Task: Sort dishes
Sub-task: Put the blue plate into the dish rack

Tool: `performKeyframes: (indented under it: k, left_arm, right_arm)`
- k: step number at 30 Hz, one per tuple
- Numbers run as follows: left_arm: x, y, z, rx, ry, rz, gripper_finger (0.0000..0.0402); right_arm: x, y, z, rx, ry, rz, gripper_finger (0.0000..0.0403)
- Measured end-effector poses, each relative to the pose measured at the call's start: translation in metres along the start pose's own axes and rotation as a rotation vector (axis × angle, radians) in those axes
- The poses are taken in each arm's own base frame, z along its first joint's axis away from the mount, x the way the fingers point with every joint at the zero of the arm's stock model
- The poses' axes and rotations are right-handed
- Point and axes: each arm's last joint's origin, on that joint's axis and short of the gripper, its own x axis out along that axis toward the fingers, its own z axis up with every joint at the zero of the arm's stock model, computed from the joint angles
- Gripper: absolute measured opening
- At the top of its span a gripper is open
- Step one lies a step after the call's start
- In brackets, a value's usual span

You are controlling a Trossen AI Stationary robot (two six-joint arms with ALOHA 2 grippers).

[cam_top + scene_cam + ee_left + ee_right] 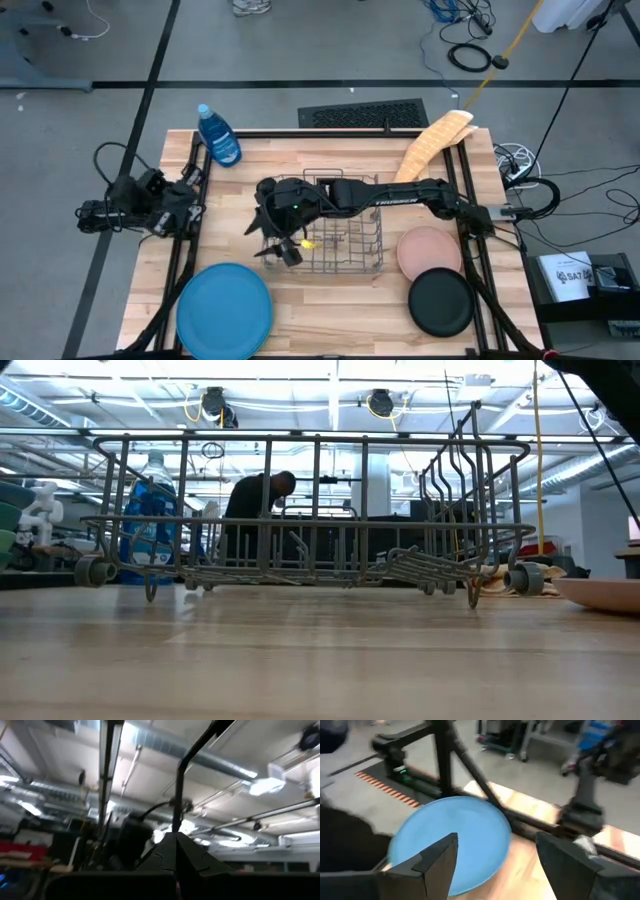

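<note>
high view: the wooden table point(330, 300) fills the middle of the frame. the grey wire rack point(340, 235) stands at its centre. the large blue plate point(224, 310) lies at the lower left, touching the table's near edge. the pink plate point(428, 250) lies at the right, and the black plate point(441, 302) sits just below it, overlapping its lower rim. a blue bottle point(218, 135) stands at the upper left of the table, and a tan cloth point(432, 145) lies at the upper right. the right gripper point(282, 248) reaches across the rack to its left side, empty. the left gripper point(190, 195) rests at the left edge of the table, away from the plates.

low view: the rack point(310, 510) spans the frame, the bottle point(150, 515) behind its left end, the pink plate's point(600, 592) rim at the far right. a person point(255, 510) bends over in the room behind.

left wrist view: the left gripper point(176, 870) points up at the ceiling, its fingers pressed together on nothing.

right wrist view: the right gripper point(497, 865) has its fingers spread wide, empty, above the blue plate point(455, 840), which fills the centre left.
</note>
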Motion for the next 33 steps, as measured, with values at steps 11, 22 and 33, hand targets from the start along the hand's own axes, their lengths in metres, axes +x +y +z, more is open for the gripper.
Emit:
performKeyframes:
  k: [11, 22, 33]
  left_arm:
    - [0.005, 0.015, -0.04, -0.036, 0.357, 0.153, 0.0066]
    - [0.013, 0.01, -0.019, 0.092, 0.132, 0.086, 0.0188]
    - [0.013, 0.01, -0.017, 0.089, 0.117, 0.088, 0.0192]
  right_arm:
    - [0.024, 0.007, -0.019, 0.003, 0.067, -0.044, 0.0252]
    - [0.076, 0.024, -0.057, 0.094, 0.085, -0.034, 0.0251]
    - [0.083, 0.049, -0.045, 0.11, 0.002, -0.006, 0.0251]
